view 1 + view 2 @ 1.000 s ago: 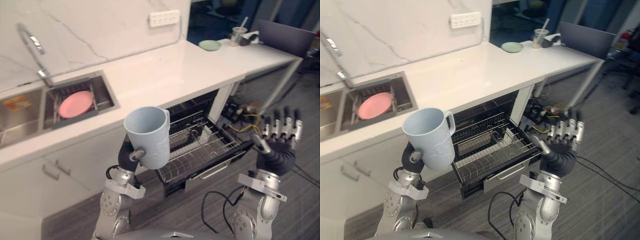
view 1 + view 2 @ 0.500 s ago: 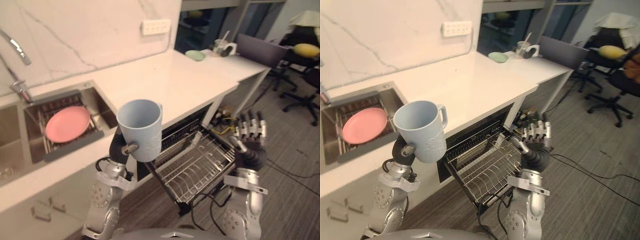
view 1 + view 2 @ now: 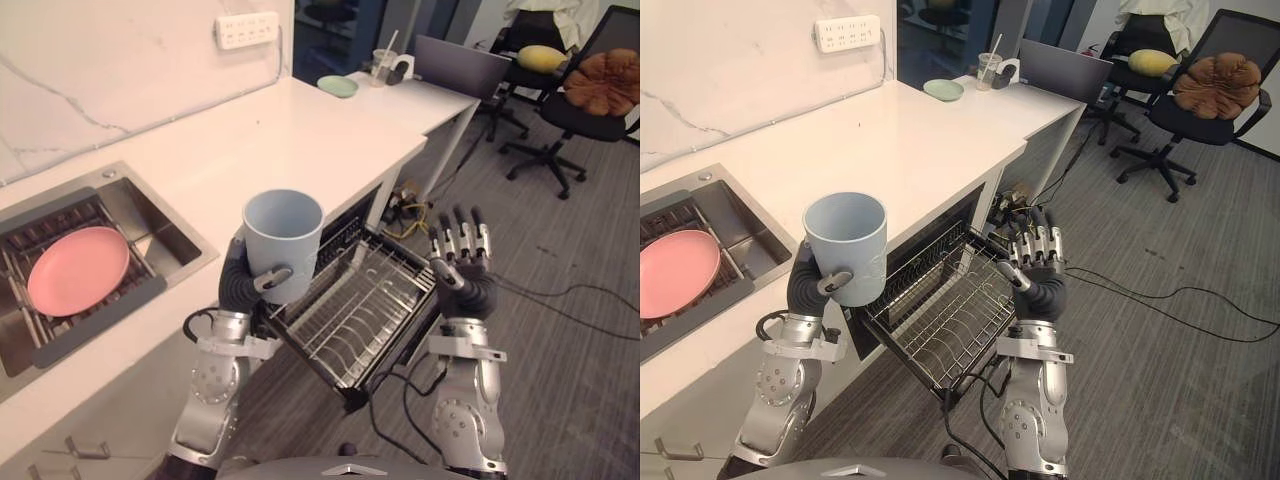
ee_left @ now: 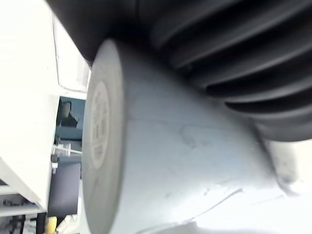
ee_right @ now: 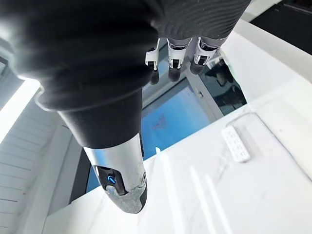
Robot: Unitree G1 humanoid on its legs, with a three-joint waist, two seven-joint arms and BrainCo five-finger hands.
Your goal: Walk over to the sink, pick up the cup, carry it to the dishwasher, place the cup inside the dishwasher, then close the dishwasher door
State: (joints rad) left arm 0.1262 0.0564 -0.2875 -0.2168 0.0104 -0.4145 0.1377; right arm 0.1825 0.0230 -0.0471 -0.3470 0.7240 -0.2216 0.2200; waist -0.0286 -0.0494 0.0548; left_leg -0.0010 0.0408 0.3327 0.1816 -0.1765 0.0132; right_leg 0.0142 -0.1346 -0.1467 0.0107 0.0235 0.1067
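Gripping of the pale blue cup [image 3: 283, 240] is done by the left hand [image 3: 238, 288], whose fingers and thumb are curled round its lower wall. The cup is held upright, mouth up, in front of the counter [image 3: 300, 130] edge and by the left end of the pulled-out dishwasher rack [image 3: 362, 315], at a level judged to be above it. The right hand [image 3: 464, 280] is raised at the rack's other side with fingers straight and spread, and nothing is held in it.

Several risks can be foreseen. Because the cup is gripped low, a slip could be caused if it is tilted sharply during the descent. How firmly the wall is seated against the palm cannot be judged well from the left wrist view, where mostly the cup's base and side wall are seen, so the hold may be weaker than it looks. The counter edge could be struck if the arm is swung across too close to it. On lowering, the base might be caught on the rack's upright wires and the cup tipped over on release. Closing could be blocked if the rack is not pushed fully in first, or if the cup is left leaning out past the frame.
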